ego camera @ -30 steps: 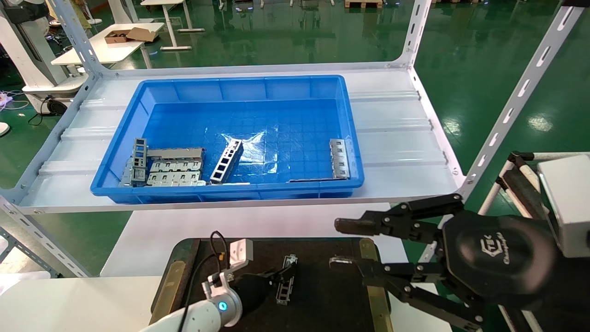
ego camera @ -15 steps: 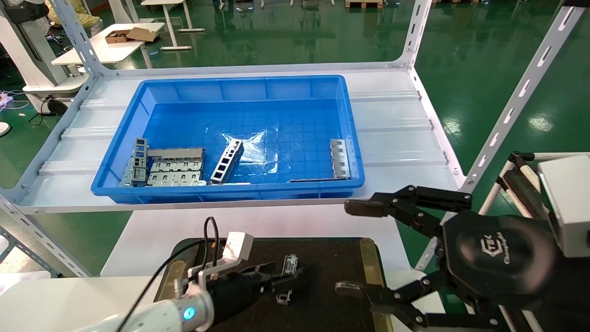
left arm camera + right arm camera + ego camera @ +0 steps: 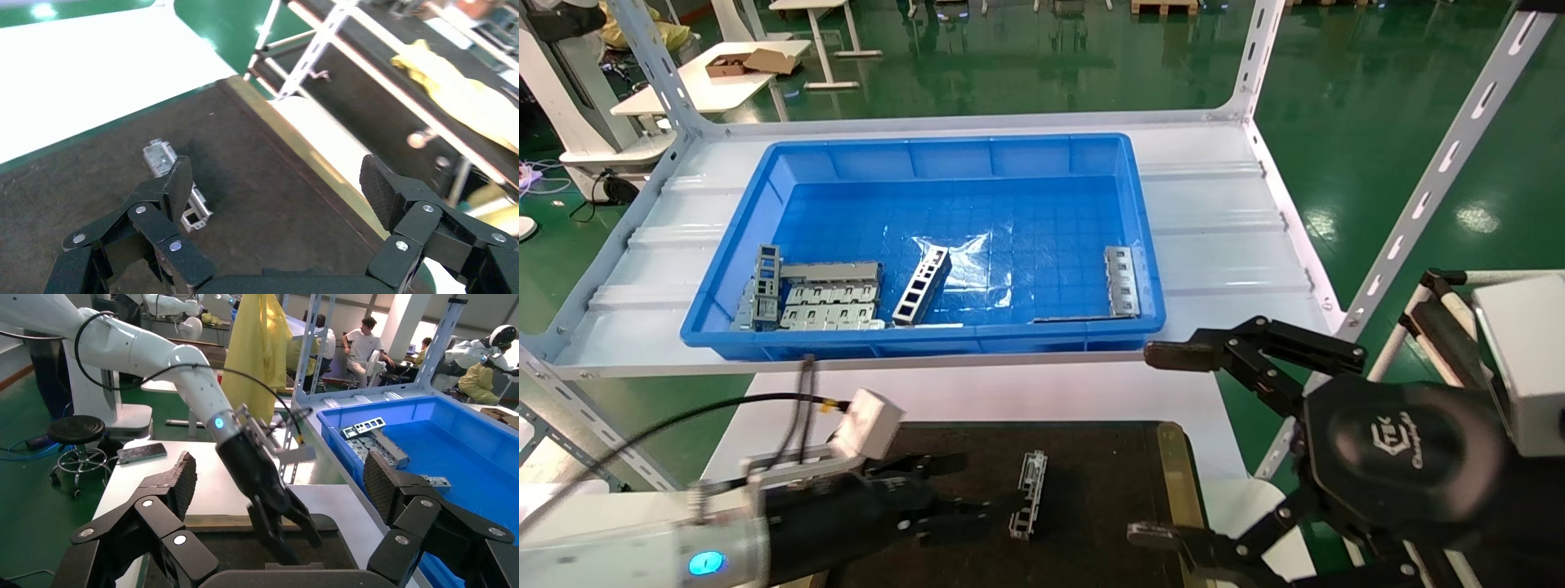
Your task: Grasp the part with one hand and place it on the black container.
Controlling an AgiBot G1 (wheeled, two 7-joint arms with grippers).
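part (image 3: 1028, 496), narrow grey metal rail, lies flat on the matte black rectangular container (image 3: 1107, 490). left black linkage gripper (image 3: 977, 498) is released, jaws spread, just beside it. right gripper (image 3: 1173, 445) hangs open nearby.

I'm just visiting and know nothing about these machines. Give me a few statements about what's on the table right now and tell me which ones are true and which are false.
1. The part lies on the black container. True.
2. The left pincer is clamped on the part. False: it is open, and the part lies free on the container just off its fingertips.
3. The blue bin on the shelf holds several more metal pieces. True.
4. The right pincer is shut. False: its fingers are spread wide, holding nothing, by the container's right end.
5. The part stands upright on one end. False: it lies flat along the black surface.
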